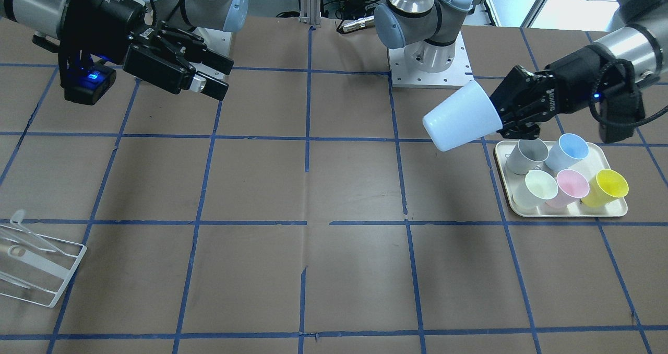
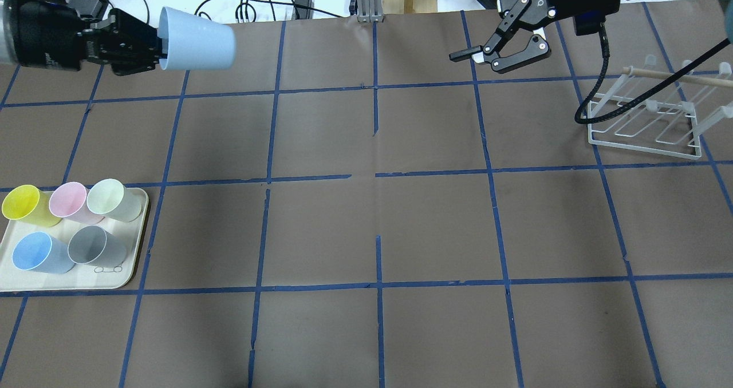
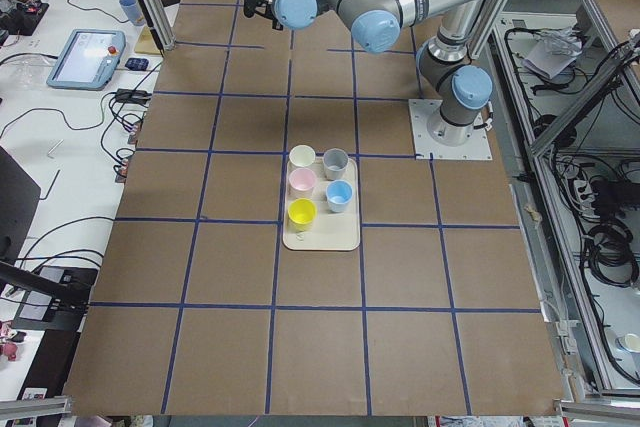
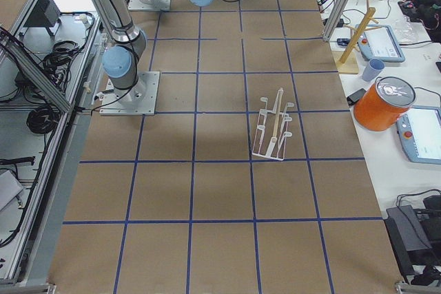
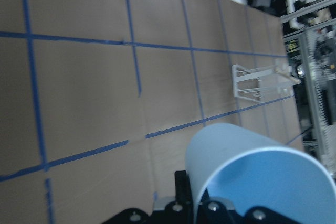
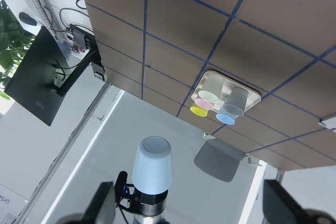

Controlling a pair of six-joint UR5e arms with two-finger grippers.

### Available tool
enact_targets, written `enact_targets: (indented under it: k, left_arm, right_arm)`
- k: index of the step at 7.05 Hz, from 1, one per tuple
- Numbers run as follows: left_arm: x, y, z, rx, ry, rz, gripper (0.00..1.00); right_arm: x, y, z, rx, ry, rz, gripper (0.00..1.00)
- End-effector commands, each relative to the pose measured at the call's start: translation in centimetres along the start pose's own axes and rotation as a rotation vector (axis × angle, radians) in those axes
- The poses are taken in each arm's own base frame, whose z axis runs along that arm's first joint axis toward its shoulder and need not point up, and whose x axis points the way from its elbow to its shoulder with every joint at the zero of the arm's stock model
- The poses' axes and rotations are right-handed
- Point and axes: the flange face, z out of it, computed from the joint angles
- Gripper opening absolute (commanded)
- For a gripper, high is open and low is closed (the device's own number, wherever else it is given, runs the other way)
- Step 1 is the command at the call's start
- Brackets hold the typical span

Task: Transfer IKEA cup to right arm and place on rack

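My left gripper [image 2: 159, 48] is shut on the rim of a pale sky-blue IKEA cup [image 2: 197, 39] and holds it on its side in the air, base pointing toward the table's middle. The cup also shows in the front view [image 1: 462, 116], in the left wrist view [image 5: 252, 177] and in the right wrist view [image 6: 152, 169]. My right gripper [image 2: 475, 60] is open and empty, high over the far side, facing the cup across a wide gap. The white wire rack [image 2: 644, 119] stands on the table below and beside the right arm.
A cream tray [image 2: 69, 282] at the left holds the twin blue cup [image 2: 37, 253], a grey cup [image 2: 94, 248], a pink cup [image 2: 69, 202], a yellow cup [image 2: 23, 205] and a pale green cup [image 2: 114, 199]. A black cable [image 2: 598, 110] hangs by the rack.
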Motion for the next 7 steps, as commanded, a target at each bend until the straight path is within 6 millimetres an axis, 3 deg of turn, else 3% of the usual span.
enact_targets:
  k: [1, 2, 3, 4, 5, 7]
  left_arm:
    - [2.3, 1.3, 6.9, 0.100, 0.330, -0.056, 0.00]
    - [4.4, 1.9, 10.8, 0.076, 0.422, -0.021, 0.00]
    - [5.0, 3.4, 13.8, 0.020, 0.452, -0.030, 0.00]
    - [4.0, 5.4, 15.4, 0.011, 0.502, -0.072, 0.00]
    - [3.0, 6.8, 15.9, 0.027, 0.552, -0.125, 0.00]
    - [3.4, 6.9, 16.0, 0.028, 0.570, -0.130, 0.00]
  right_arm:
    - [1.2, 1.2, 0.8, -0.044, 0.031, 0.119, 1.00]
    - [1.5, 1.8, 1.6, -0.055, 0.050, 0.141, 1.00]
    - [1.5, 2.8, 3.2, -0.094, 0.065, 0.201, 1.00]
    - [1.4, 3.1, 3.5, -0.105, 0.066, 0.216, 1.00]
    - [1.2, 3.1, 3.5, -0.114, 0.061, 0.221, 1.00]
    - [0.8, 3.2, 3.5, -0.140, 0.046, 0.260, 1.00]
